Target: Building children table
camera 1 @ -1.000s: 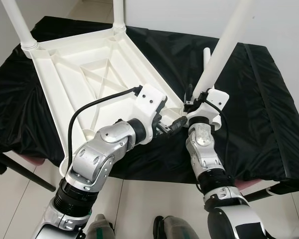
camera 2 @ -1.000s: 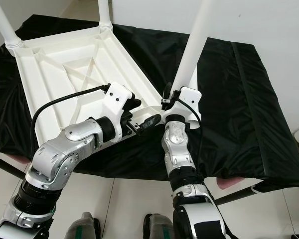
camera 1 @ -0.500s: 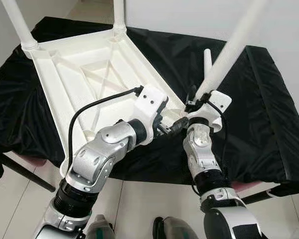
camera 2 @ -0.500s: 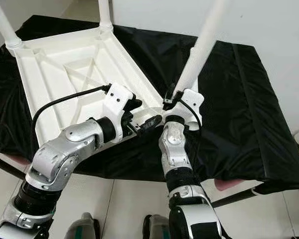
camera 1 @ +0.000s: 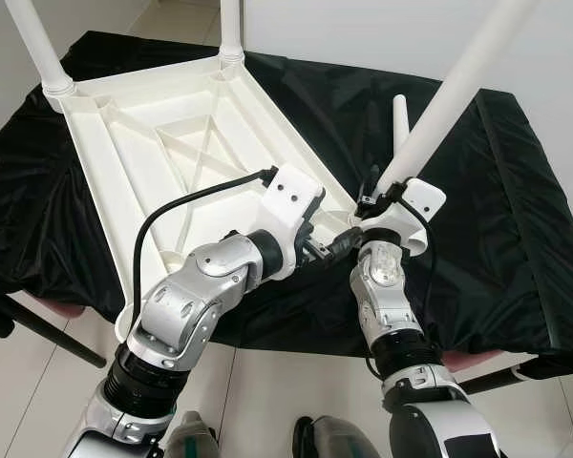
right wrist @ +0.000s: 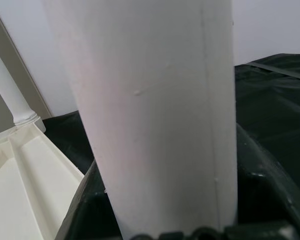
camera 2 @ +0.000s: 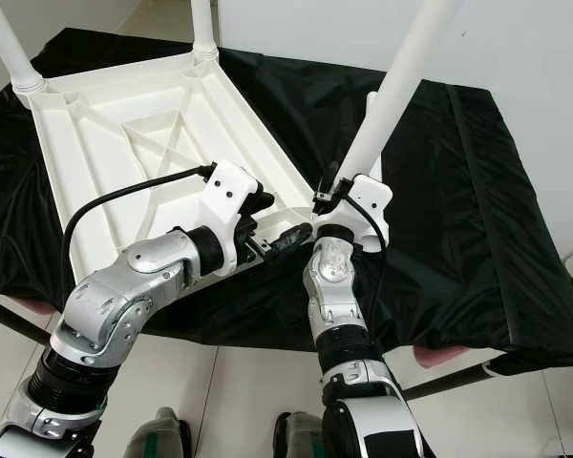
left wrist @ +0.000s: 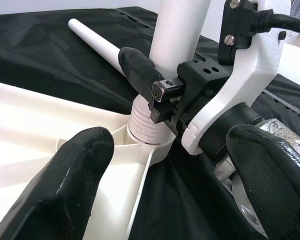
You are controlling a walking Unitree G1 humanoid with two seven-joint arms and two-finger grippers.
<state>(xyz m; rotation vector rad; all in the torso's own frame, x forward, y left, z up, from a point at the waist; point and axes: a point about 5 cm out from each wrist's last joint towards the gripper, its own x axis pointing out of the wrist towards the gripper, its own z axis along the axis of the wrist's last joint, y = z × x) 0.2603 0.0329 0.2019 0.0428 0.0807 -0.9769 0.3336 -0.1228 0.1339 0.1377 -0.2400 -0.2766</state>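
Observation:
A white children's table top (camera 1: 172, 143) lies upside down on a black-covered table (camera 1: 516, 239). Two white legs (camera 1: 38, 48) (camera 1: 229, 29) stand in its far corners. My right gripper (camera 1: 372, 196) is shut on a third white leg (camera 1: 449, 95), which leans to the right. The leg's threaded end (left wrist: 145, 125) sits at the near right corner socket. This leg (right wrist: 150, 110) is large and close in the right wrist view. My left gripper (camera 1: 329, 243) is open just beside that corner, its fingers (left wrist: 75, 170) either side of it with nothing held.
A loose white leg (camera 1: 398, 119) lies on the black cloth behind the held leg. The cloth's front edge runs just beneath my forearms, with tiled floor (camera 1: 267, 391) below. A white wall (camera 1: 363, 29) stands behind the table.
The held leg has tipped further to the right, its top swinging away from the table top. My left gripper has stayed open at the corner.

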